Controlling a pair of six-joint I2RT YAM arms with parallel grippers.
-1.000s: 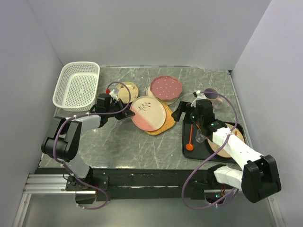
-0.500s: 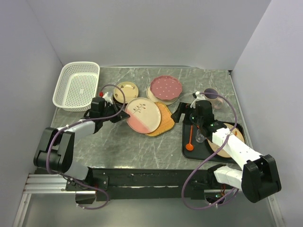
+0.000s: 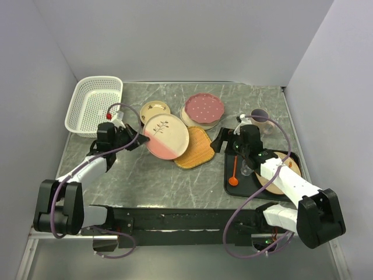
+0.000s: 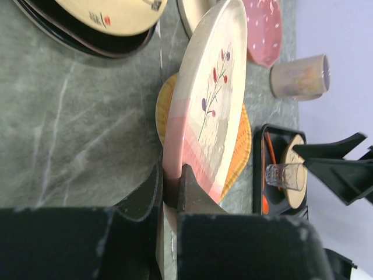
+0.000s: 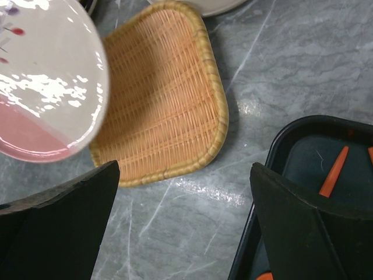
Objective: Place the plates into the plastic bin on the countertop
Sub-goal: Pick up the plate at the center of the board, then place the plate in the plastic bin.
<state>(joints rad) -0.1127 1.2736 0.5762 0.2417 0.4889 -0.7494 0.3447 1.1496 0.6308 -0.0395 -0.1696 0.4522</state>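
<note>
Now we hold the round pink-and-cream sprig plate (image 3: 166, 136) by its rim in our clamped left gripper (image 4: 172, 186), just right of the white lattice plastic bin (image 3: 74, 111) (nothing in it yet), and should next swing over it; our right gripper (image 5: 183, 216) gapes empty, farther right.

No words, numbers or brand marks can be read in any of the views. The small tan plate (image 4: 111, 13) carries a tiny red mark and a tiny dark mark near its edge. Both are too small to tell whether they are letters or only decoration. The pink-and-cream plate (image 4: 205, 116) shows a painted sprig with red and purple leaves, which is a drawing and not writing.
</note>
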